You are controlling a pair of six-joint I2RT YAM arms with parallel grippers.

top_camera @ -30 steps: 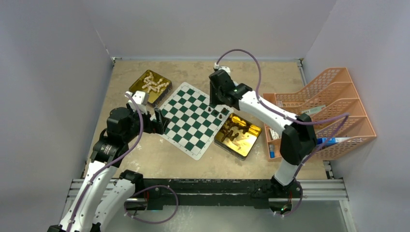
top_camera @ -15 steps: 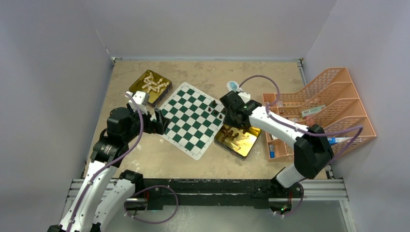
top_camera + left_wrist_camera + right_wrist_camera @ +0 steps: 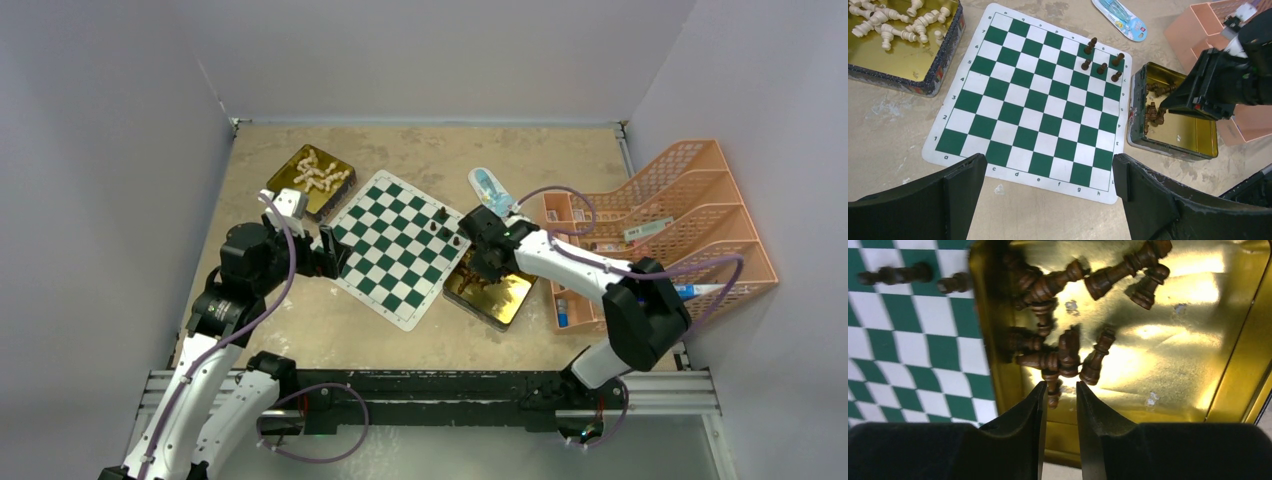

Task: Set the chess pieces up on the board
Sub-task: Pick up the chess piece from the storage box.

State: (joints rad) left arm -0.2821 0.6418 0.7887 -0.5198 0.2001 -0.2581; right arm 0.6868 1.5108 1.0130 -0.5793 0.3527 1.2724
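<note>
**Reaching into the tin for one more brown piece**

The right gripper hangs low over the gold tin, just beside the right edge of the board. The dark brown pieces lie in a heap there, so that is where it must go to fetch one. Its fingers are only a little way apart. The end of one brown piece sits in that thin gap. I see a bit of space beside it, so I think it is not pinched yet.

This piece lies flat on the tin floor. Its long side runs straight away from the fingers, so they can close across it. I cannot tell which end is its top. The others in the tin lie flat too and point every which way.

Five brown pieces stand upright on the far right corner of the board. The left gripper is wide open at the near left edge, holding nothing, likely to keep out of the way. The cream pieces lie in the other gold tin.
</note>
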